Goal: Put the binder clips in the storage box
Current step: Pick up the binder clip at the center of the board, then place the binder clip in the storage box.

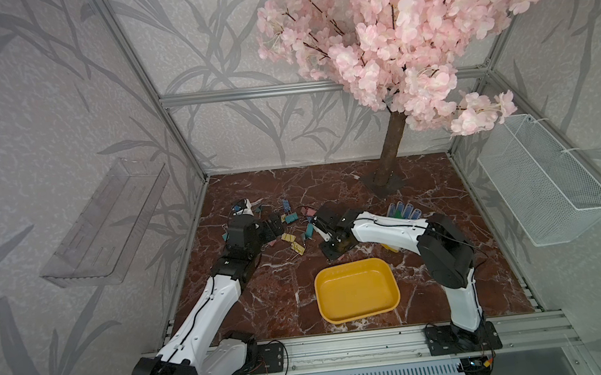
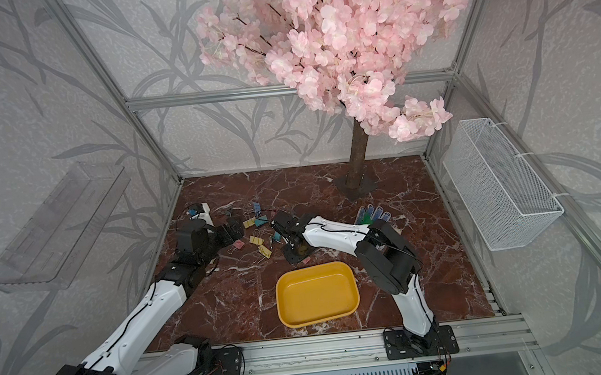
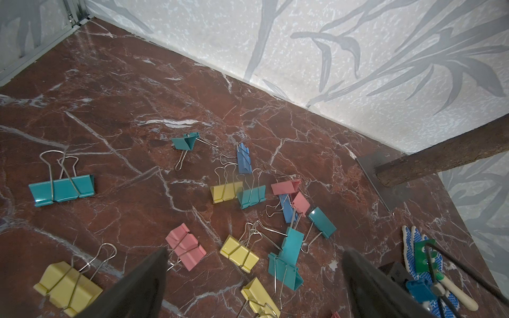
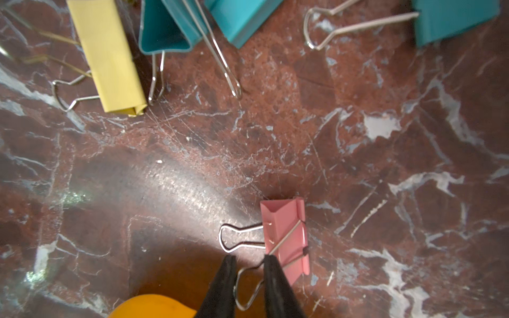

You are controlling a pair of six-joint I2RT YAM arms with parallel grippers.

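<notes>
Red-brown marble is the tabletop [image 4: 385,165]. A pink binder clip [image 4: 285,236] lies on it, low in my right wrist view, and my right end effector [image 4: 249,258] is still closing over one of its wire handles. My left end effector [image 3: 254,250] stands wide above the other binder clips [image 3: 250,196], scattered mid-frame in both top views. The yellow storage box [image 1: 354,292] sits lower centre, apart from them.

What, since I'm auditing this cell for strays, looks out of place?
A blue-dotted white work glove lies on the table behind the right arm, with a green item on it that I cannot identify. Unlike the binder clips nearby, it looks stray. Nothing looks damaged.
</notes>
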